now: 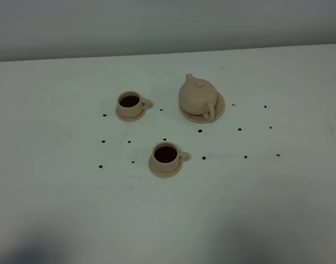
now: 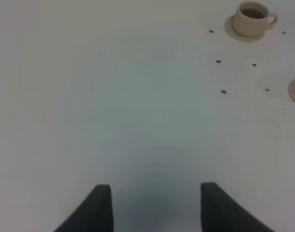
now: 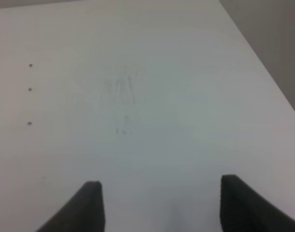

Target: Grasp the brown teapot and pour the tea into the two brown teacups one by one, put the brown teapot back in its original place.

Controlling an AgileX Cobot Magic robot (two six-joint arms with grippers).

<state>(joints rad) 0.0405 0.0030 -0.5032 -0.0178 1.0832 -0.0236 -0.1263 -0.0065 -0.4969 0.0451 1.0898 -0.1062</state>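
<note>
The broad white bench [image 1: 58,209] carries a rounded tan ceramic teapot [image 1: 197,96] upright on its wide round tan saucer [image 1: 220,109]. Two small tan teacups [image 1: 129,102] [image 1: 166,154], dark inside, sit on saucers nearby. The left pincer [image 2: 154,210] and right pincer [image 3: 159,208] both gape, holding nothing.

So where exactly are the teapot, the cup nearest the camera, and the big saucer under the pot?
brown teapot [image 1: 196,97]: high view, on its rounded body.
near teacup [image 1: 166,154]: high view, on the dark tea inside it.
large saucer [image 1: 220,107]: high view, on the bare rim to the right of the pot.
</note>
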